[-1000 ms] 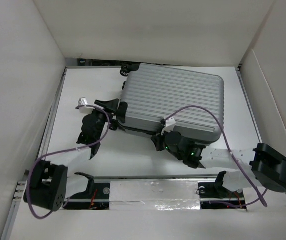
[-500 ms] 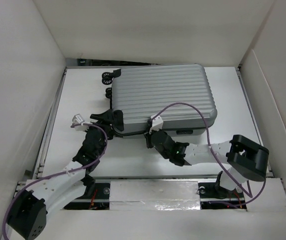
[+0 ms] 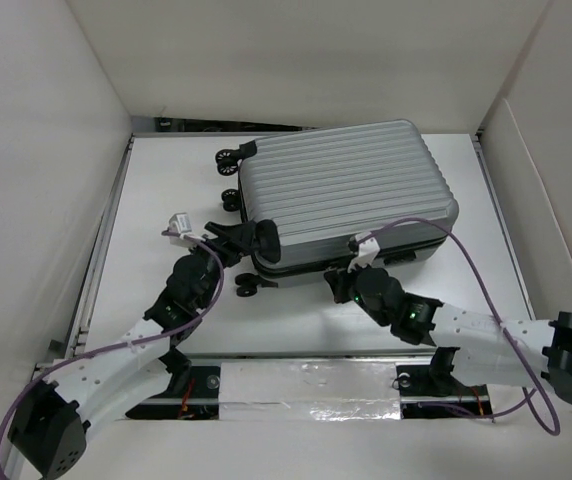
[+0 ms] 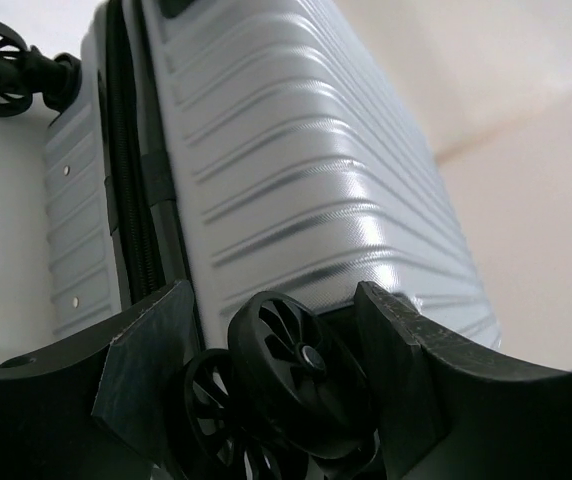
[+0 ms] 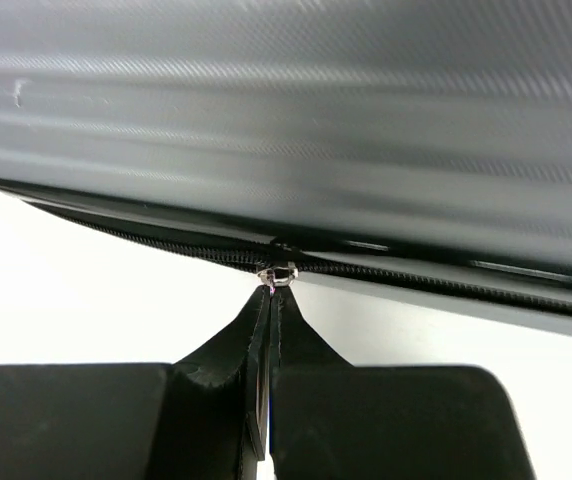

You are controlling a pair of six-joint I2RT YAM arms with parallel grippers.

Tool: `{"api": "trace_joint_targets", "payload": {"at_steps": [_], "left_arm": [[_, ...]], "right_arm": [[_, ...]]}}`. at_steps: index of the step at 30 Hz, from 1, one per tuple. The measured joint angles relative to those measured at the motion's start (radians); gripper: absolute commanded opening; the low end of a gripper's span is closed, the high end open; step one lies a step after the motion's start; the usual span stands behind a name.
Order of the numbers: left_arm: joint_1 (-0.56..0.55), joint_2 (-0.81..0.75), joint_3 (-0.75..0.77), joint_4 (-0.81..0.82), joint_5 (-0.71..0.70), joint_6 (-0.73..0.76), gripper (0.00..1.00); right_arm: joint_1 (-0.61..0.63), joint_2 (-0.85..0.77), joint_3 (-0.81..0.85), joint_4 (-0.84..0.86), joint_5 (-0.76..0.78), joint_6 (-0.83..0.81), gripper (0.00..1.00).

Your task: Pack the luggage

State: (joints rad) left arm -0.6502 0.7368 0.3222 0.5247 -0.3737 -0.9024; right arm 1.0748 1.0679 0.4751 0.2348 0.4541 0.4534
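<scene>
The table (image 3: 156, 190) carries the luggage (image 3: 346, 190), lying flat and closed at centre-rear. The left gripper (image 4: 274, 305) is clamped across a spinner wheel (image 4: 301, 360) at the near-left corner. The right gripper (image 5: 269, 300), fingers together, pinches the zipper pull (image 5: 279, 272) on the near edge.

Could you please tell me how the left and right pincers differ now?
The left black two-finger pincer stands wide, clasping a black spinner wheel; the right black two-finger pincer is pinched shut on a small silver zipper pull. Left works the corner, right the zip seam. Both hold the silver-grey ribbed luggage.
</scene>
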Motion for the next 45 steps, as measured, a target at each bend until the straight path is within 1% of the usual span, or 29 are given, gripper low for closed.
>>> {"api": "trace_joint_targets", "payload": {"at_steps": [3, 4, 6, 12, 15, 17, 19, 21, 22, 24, 25, 26, 28, 31, 37, 40, 43, 45], "left_arm": [[0.039, 0.051, 0.037, 0.0, 0.09, 0.026, 0.0], [0.06, 0.074, 0.048, 0.001, 0.143, 0.034, 0.0], [0.087, 0.088, 0.049, 0.004, 0.191, 0.034, 0.0], [0.118, 0.079, 0.048, -0.002, 0.249, 0.039, 0.0], [0.123, 0.079, 0.048, -0.006, 0.273, 0.038, 0.0], [0.124, 0.085, 0.045, 0.008, 0.29, 0.036, 0.0], [0.108, 0.103, 0.038, 0.035, 0.291, 0.03, 0.0], [0.087, 0.136, 0.037, 0.073, 0.271, 0.027, 0.0], [0.073, 0.158, 0.037, 0.094, 0.263, 0.027, 0.0], [0.04, 0.2, 0.037, 0.145, 0.247, 0.022, 0.0], [0.029, 0.218, 0.037, 0.168, 0.228, 0.023, 0.0], [0.028, 0.231, 0.038, 0.189, 0.207, 0.027, 0.0], [0.027, 0.245, 0.049, 0.195, 0.138, 0.039, 0.0], [0.027, 0.239, 0.058, 0.171, 0.072, 0.06, 0.0], [0.024, 0.163, 0.058, 0.07, 0.063, 0.076, 0.0], [0.025, 0.125, 0.058, 0.022, 0.065, 0.08, 0.0], [0.072, 0.09, 0.049, 0.014, 0.153, 0.076, 0.0], [0.117, 0.076, 0.045, 0.013, 0.222, 0.061, 0.0]], "right_arm": [[-0.067, -0.05, -0.036, -0.021, -0.02, 0.003, 0.0], [-0.089, -0.062, -0.047, -0.026, -0.028, 0.003, 0.0], [-0.138, -0.101, -0.064, -0.053, -0.048, 0.003, 0.0], [-0.275, -0.284, -0.09, -0.227, -0.06, 0.027, 0.0], [-0.317, -0.36, -0.122, -0.258, -0.098, 0.042, 0.0], [-0.321, -0.374, -0.13, -0.257, -0.119, 0.045, 0.0], [-0.296, -0.343, -0.129, -0.241, -0.126, 0.048, 0.0], [-0.241, -0.278, -0.117, -0.207, -0.117, 0.05, 0.0], [-0.199, -0.227, -0.098, -0.185, -0.11, 0.052, 0.0], [-0.074, -0.101, -0.018, -0.163, -0.079, 0.05, 0.0], [-0.02, -0.022, 0.038, -0.186, 0.012, 0.035, 0.0], [0.008, 0.045, 0.084, -0.206, 0.082, 0.025, 0.0], [0.053, 0.159, 0.173, -0.255, 0.18, 0.005, 0.0], [0.083, 0.246, 0.227, -0.265, 0.233, -0.022, 0.0], [0.088, 0.251, 0.222, -0.233, 0.216, -0.042, 0.0], [0.097, 0.229, 0.208, -0.236, 0.21, -0.037, 0.0], [0.09, 0.122, 0.133, -0.222, 0.157, -0.002, 0.0], [0.055, -0.003, 0.048, -0.214, 0.106, 0.035, 0.0]]}}
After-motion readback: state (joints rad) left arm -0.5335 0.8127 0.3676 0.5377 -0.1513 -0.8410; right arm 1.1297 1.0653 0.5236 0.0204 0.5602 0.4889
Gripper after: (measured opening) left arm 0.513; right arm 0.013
